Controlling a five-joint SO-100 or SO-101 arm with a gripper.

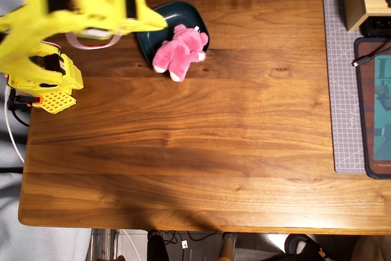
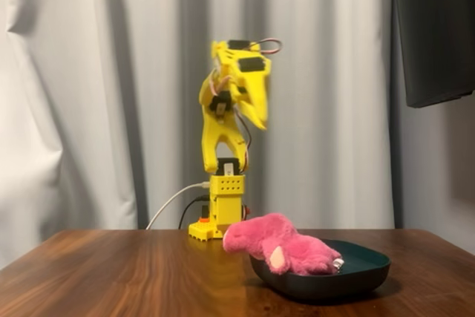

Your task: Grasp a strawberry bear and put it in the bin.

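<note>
Near the table's (image 1: pixel 201 151) far left corner in the overhead view, the yellow arm is lifted up and blurry. Its gripper (image 1: pixel 157 22) holds nothing, but I cannot tell if it is wide or narrow. Just to its right, the strawberry bear (image 1: pixel 178 52) lies in the bin (image 1: pixel 174 13) near the far edge. It hangs over the bin's rim, as the fixed view shows too (image 2: pixel 278 243). The job looks done, and the bear is mostly inside.
</note>
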